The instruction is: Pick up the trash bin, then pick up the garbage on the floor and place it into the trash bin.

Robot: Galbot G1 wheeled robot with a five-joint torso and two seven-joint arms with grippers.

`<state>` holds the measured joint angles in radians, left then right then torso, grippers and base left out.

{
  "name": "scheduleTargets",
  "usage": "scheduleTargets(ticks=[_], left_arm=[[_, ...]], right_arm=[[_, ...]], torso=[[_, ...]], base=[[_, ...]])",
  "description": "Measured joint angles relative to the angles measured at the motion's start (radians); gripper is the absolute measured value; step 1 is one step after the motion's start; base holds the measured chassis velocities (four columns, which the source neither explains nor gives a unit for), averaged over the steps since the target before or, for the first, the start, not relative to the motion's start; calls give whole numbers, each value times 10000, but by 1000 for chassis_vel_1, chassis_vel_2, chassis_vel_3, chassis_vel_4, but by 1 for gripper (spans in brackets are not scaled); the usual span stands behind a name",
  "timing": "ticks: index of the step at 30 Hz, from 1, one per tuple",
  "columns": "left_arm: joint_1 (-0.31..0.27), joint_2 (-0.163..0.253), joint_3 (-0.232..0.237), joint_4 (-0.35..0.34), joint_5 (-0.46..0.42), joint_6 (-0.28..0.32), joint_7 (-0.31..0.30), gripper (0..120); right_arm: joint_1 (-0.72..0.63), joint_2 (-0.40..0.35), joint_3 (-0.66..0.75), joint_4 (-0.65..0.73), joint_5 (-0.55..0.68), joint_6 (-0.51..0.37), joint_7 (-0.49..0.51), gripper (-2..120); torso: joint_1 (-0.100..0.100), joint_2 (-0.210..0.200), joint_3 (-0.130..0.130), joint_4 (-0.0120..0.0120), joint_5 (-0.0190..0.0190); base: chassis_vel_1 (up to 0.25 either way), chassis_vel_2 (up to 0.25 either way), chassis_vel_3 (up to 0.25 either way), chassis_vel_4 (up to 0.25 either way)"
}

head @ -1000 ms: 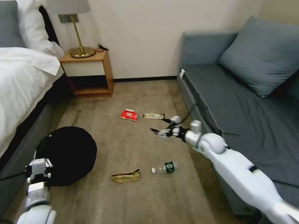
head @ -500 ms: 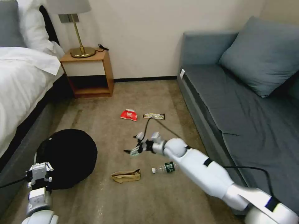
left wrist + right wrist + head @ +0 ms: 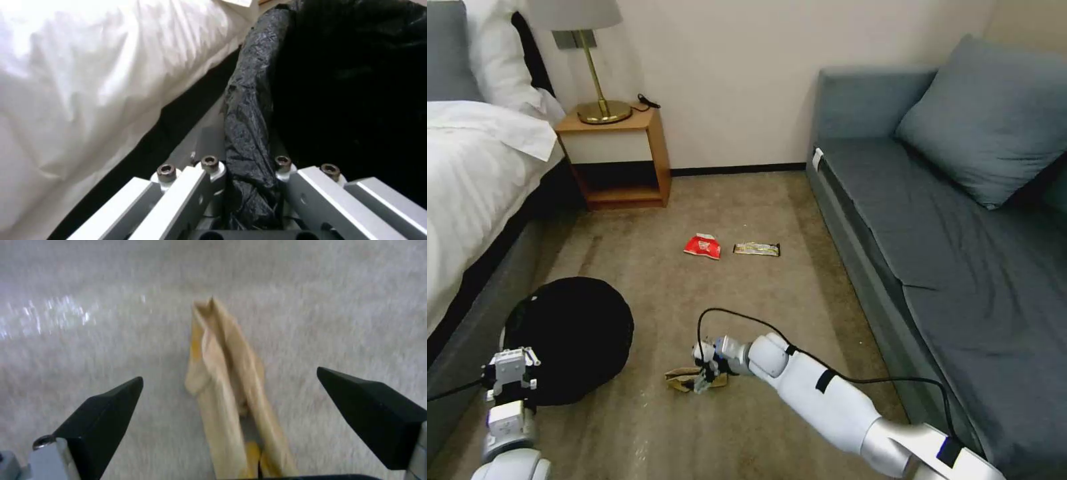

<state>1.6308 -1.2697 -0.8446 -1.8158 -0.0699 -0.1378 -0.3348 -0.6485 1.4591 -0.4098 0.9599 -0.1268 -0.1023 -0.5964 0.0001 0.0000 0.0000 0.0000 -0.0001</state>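
Down low, the right claw [image 3: 702, 377] sits right over the crumpled brown paper bag [image 3: 684, 380] on the carpet [image 3: 747, 300], arm stretched across the floor w/ its black cable [image 3: 727, 317] looping above. From the right wrist view the two dark fingertips [image 3: 104, 413] stand wide apart, one each side of the bag [image 3: 231, 390], neither touching it, so the claw is spread open and has hold of nothing.

Using that bag as landmark: the trash bin [image 3: 570, 337], black liner all round, is held up off the carpet to the bag's left, near the bed [image 3: 474, 173]. The left claw [image 3: 510, 373] is at the bin's near edge; left wrist view shows the crinkly liner rim [image 3: 249, 133] pinched between its metal fingers [image 3: 191, 186], closed tight on it.

Red-white snack packet [image 3: 702, 246] and long gold-dark bar wrapper [image 3: 756, 249] lie side by side, well beyond the bag toward the wall. Nightstand [image 3: 617, 157] w/ brass lamp [image 3: 594, 73] stands farther back-left. Grey sofa [image 3: 947, 220] runs along the bag's right side, well apart.
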Motion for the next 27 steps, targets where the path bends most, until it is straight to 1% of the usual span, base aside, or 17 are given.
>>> scheduleTargets(ticks=[3,4,5,6,7,8,10,11,12,13,15,16,19,20,24,25,27], left_arm=[[-24,4,-10,28,-55,-1,2,7],[-25,4,-17,33,-63,11,2,7],[-1,-8,-20,-5,-130,148,2,7],[26,-27,-4,-77,-209,248,1,7],[26,-27,-4,-77,-209,248,1,7],[51,-65,27,-201,-295,372,0,7],[55,-108,53,-298,-311,424,-3,7],[56,-129,65,-349,-311,439,-4,7],[56,-129,65,-349,-311,439,-4,7],[66,-142,72,-388,-311,448,-4,7],[144,-159,72,-484,-317,459,31,7],[144,-159,72,-484,-317,459,31,7],[237,-194,47,-502,-319,422,79,7],[237,-194,47,-502,-319,422,79,7],[401,-291,38,-662,-313,350,100,6],[401,-291,38,-662,-313,350,100,6],[514,-350,39,-811,-323,350,163,6]], right_arm=[[-84,9,86,-126,-231,87,2,100],[-164,47,202,-264,-497,226,35,100],[-291,140,375,-546,-970,557,166,96],[-334,197,491,-685,-1154,701,224,93],[-334,197,491,-685,-1154,701,224,93],[-375,257,604,-810,-1306,797,237,88],[-422,314,715,-946,-1493,877,195,82],[-434,344,795,-1028,-1649,927,181,75],[-434,344,795,-1028,-1649,927,181,75],[-440,370,854,-1087,-1782,973,186,71],[-460,491,1053,-1291,-2279,1144,254,59],[-460,491,1053,-1291,-2279,1144,254,59],[-502,491,1071,-1288,-2413,1196,314,46],[-502,491,1071,-1288,-2413,1196,314,46],[-524,411,1114,-1184,-2392,1220,298,30],[-524,411,1114,-1184,-2392,1220,298,30],[-515,372,1153,-1149,-2495,1220,242,19]], torso=[[0,0,0,-1,-1],[0,0,-1,-1,0],[0,0,0,-2,0],[0,0,0,-1,0],[0,0,0,-1,0],[0,0,0,0,0],[0,0,0,0,2],[0,0,0,-1,1],[0,0,0,-1,1],[-1,0,0,-2,0],[-1,0,0,-1,1],[-1,0,0,-1,1],[-1,0,0,0,1],[-1,0,0,0,1],[-1,0,0,0,1],[-1,0,0,0,1],[-1,0,0,0,2]], base=[[0,0,0,0],[0,0,0,0],[0,0,0,0],[0,0,0,0],[0,0,0,0],[0,0,0,0],[0,0,0,0],[0,0,0,0],[0,0,0,0],[0,0,0,0],[0,0,0,0],[0,0,0,0],[0,0,0,0],[0,0,0,0],[0,0,0,0],[0,0,0,0],[0,0,0,0]])
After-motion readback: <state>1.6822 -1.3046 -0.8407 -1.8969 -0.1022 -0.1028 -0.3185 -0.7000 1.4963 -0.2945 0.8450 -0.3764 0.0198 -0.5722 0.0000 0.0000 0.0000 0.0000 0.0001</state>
